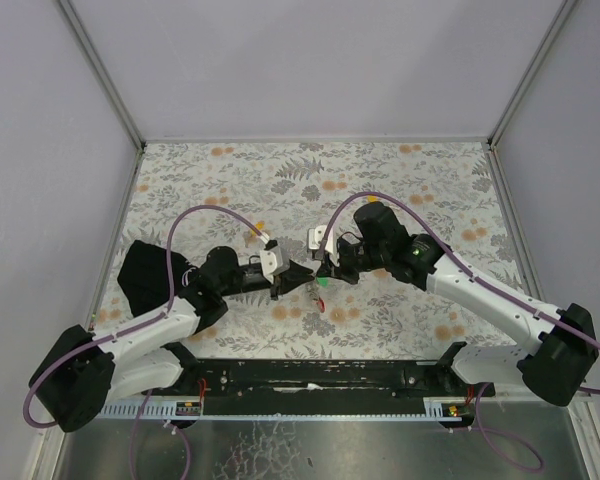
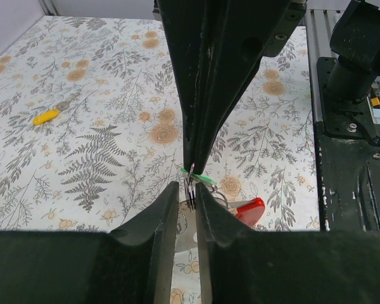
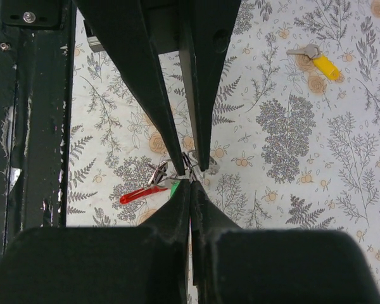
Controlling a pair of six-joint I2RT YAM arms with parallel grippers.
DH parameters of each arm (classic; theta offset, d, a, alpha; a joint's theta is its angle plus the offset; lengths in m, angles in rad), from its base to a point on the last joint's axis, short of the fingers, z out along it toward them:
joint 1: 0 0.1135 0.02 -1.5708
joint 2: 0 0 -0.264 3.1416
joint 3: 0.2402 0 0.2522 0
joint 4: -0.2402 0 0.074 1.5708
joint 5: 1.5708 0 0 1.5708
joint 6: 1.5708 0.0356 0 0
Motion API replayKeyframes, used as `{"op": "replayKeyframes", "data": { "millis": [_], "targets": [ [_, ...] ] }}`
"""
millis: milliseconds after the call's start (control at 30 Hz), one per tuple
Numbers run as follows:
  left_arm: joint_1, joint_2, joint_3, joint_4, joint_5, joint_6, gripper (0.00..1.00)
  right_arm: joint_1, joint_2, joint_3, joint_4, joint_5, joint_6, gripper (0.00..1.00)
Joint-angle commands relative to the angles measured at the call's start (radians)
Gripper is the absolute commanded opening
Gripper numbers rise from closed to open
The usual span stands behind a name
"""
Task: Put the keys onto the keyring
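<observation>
My two grippers meet tip to tip above the middle of the table. The left gripper is shut on the thin metal ring of the keyring, whose red part hangs just below. The right gripper is shut on the green key and holds it against the ring. One yellow key lies loose on the cloth, well away from both grippers. Other silvery pieces hang by the ring. I see one other yellow key.
The floral cloth covers the table inside grey walls. The black base rail runs along the near edge. The right arm's base stands close on the right. Purple cables loop over both arms.
</observation>
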State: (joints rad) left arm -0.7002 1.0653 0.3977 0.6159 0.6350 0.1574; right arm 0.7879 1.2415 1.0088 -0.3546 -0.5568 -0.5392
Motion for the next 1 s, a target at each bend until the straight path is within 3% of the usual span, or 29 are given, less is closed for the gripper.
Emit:
{"op": "replayKeyframes", "data": {
  "millis": [0, 100, 200, 400, 600, 667, 767, 967],
  "targets": [
    [-0.007, 0.017, 0.04, -0.008, -0.017, -0.008, 0.13, -0.004, 0.002, 0.052, 0.041, 0.009, 0.026, 0.0],
    [-0.009, 0.028, 0.045, -0.018, -0.02, -0.007, 0.03, -0.004, 0.002, 0.051, 0.041, 0.014, 0.034, 0.0],
    [-0.009, 0.029, 0.047, -0.039, -0.042, 0.0, 0.01, -0.004, -0.007, 0.043, 0.048, 0.043, 0.046, 0.0],
    [-0.01, 0.03, 0.039, -0.053, -0.07, 0.002, 0.17, -0.004, -0.027, 0.031, 0.055, 0.052, 0.064, 0.0],
    [-0.012, 0.035, 0.046, -0.042, -0.068, -0.005, 0.17, -0.003, -0.022, 0.032, 0.057, 0.036, 0.071, 0.0],
    [-0.012, 0.035, 0.046, -0.029, -0.061, -0.011, 0.14, -0.004, -0.02, 0.031, 0.056, 0.034, 0.072, 0.0],
    [-0.012, 0.042, 0.048, -0.019, -0.056, -0.016, 0.01, -0.004, -0.019, 0.029, 0.059, 0.034, 0.075, 0.0],
    [-0.013, 0.03, 0.034, -0.012, -0.083, -0.018, 0.0, -0.004, -0.043, 0.003, 0.057, 0.095, 0.094, 0.0]
  ]
}}
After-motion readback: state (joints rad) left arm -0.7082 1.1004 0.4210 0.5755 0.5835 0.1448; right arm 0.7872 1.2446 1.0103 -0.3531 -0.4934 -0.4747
